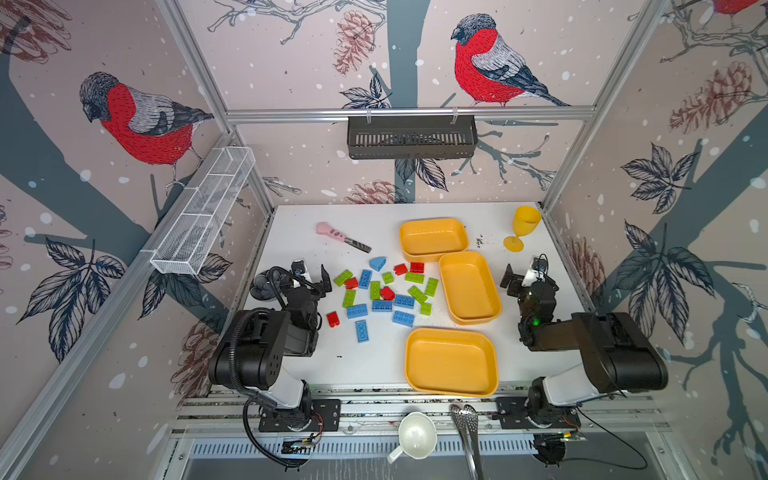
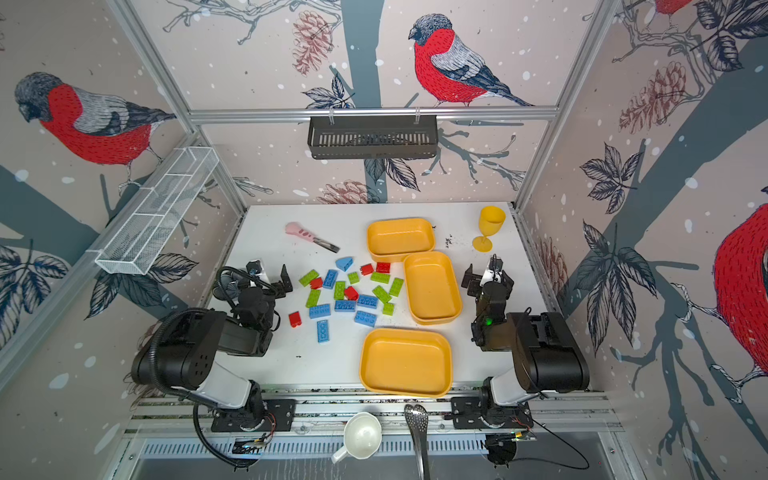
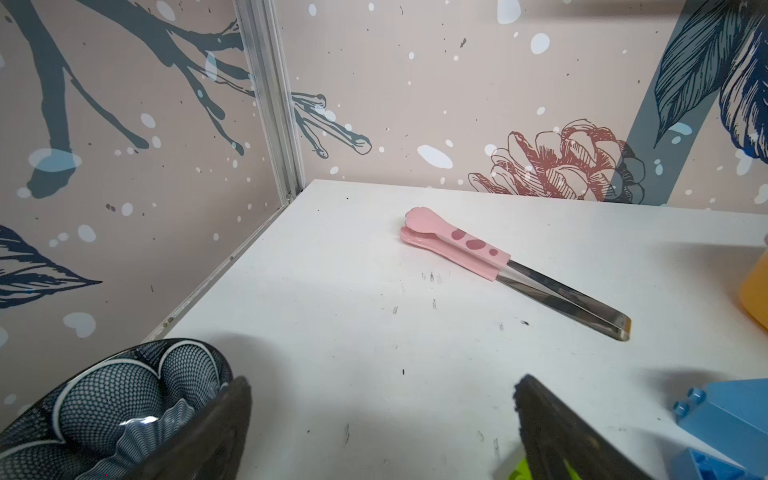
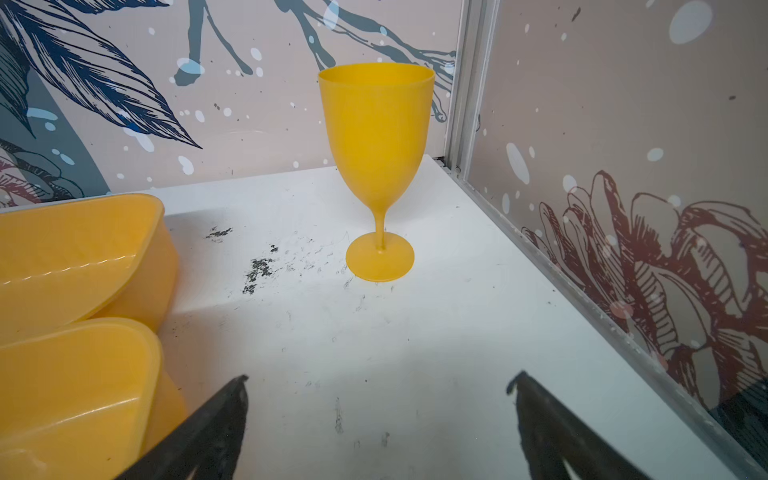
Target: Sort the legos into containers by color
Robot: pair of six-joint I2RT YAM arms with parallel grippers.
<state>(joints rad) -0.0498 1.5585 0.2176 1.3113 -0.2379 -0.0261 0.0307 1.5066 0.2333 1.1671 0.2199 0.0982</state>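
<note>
The legos lie loose on the white desk, in a scattered group about the middle of it, with red, green and blue ones mixed together. The roof-shaped blue brick is at the far side of the group. One red brick and one blue brick lie a little apart, on the side toward the near edge. No brick is inside the containers, which stand in a row between the group and the right edge. The far container is close to the far edge, the middle container touches it with one corner, and the near container is at the near edge, apart from the middle one.

The left gripper hangs low near the left edge, just beside the group of bricks. Its jaws are spread wide and hold nothing. In the left wrist view a patterned bowl is just beside one of its fingers, and pink tongs lie farther on, toward the far left corner. The right gripper hangs between the middle container and the right edge, its jaws also wide apart and empty. A yellow goblet stands upright near the far right corner.
</note>
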